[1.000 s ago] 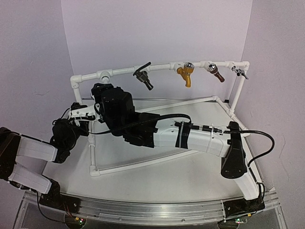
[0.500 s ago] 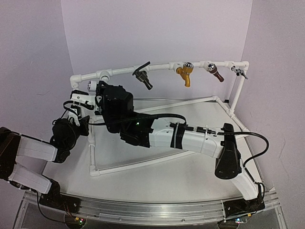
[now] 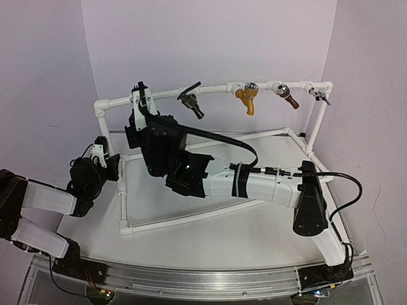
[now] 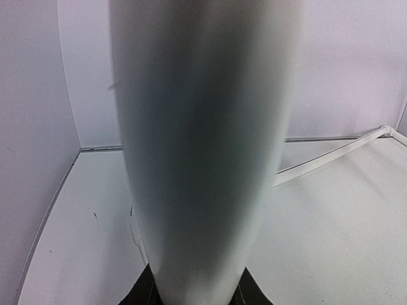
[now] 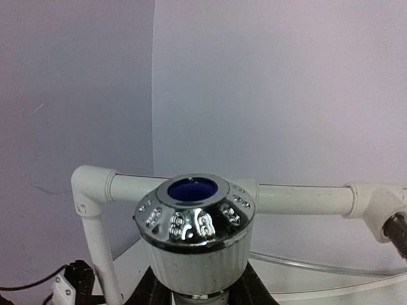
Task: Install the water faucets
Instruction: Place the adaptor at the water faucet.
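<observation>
1. The white faucet (image 5: 194, 238) is held by the right gripper (image 5: 197, 293). Dark fingers (image 5: 156, 286) are pressed on both of its sides.
2. Its shiny round end, with a blue middle, is turned up toward the wrist camera.
3. It is held up high, just in front of the top pipe (image 5: 299, 198) of a white pipe frame, near the left corner piece (image 5: 92, 181).
4. The black faucet (image 3: 191, 101) is already fixed on the top pipe, to the right of the right gripper. Its thin lever is pointed up.
5. Further along the same pipe, a gold tap (image 3: 247, 98), a brown tap (image 3: 286, 96) and a small grey tap (image 3: 320, 95) are hung.
6. The left gripper (image 3: 98, 151) is kept low, beside the left post (image 3: 102, 127) of the frame.
7. In the left wrist view, a big blurry white pipe (image 4: 203, 159) is seen between the left fingers. Whether it is squeezed cannot be told.
8. The frame is stood on a white table (image 3: 254, 235).
</observation>
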`<state>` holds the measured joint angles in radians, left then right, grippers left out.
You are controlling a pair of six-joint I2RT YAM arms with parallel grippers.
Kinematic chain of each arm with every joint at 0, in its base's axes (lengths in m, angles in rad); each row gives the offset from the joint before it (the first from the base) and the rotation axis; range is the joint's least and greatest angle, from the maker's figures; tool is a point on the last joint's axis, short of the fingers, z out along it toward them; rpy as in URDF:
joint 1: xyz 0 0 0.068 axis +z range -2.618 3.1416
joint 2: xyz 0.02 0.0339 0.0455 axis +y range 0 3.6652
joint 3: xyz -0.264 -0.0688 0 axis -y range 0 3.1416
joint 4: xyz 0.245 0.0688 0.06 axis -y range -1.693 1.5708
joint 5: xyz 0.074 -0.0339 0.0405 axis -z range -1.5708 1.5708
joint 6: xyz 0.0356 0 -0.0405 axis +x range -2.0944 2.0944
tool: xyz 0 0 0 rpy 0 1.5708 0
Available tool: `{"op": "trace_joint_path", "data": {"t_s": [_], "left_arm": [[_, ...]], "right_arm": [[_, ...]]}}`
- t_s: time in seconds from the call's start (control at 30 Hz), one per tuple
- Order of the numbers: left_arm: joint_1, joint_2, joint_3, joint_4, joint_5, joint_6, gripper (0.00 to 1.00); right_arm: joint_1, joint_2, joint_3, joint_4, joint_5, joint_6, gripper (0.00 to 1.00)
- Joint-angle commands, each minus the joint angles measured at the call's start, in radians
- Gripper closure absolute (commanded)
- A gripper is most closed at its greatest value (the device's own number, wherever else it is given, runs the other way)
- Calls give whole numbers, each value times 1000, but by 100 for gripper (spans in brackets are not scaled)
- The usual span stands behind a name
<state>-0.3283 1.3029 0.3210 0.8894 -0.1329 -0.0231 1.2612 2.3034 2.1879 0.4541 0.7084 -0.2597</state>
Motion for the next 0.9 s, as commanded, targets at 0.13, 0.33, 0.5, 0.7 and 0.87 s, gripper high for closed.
{"op": "trace_joint_path", "data": {"t_s": [0.13,0.33,0.5,0.7,0.87], "left_arm": [[-48,0,27,-2,182,-32,100],[-48,7,31,-6,187,-34,100],[-48,1,30,-9,183,-31,100],[-48,3,31,-8,182,-29,100],[-48,-1,29,-10,178,-28,100]], "right_arm": [[-71,-170,-192,23,-34,561,100],[-73,-186,-213,44,-128,611,69],[-37,-269,-334,102,-154,407,31],[22,-429,-495,22,-321,37,15],[38,-509,-502,-205,-407,-191,15]]}}
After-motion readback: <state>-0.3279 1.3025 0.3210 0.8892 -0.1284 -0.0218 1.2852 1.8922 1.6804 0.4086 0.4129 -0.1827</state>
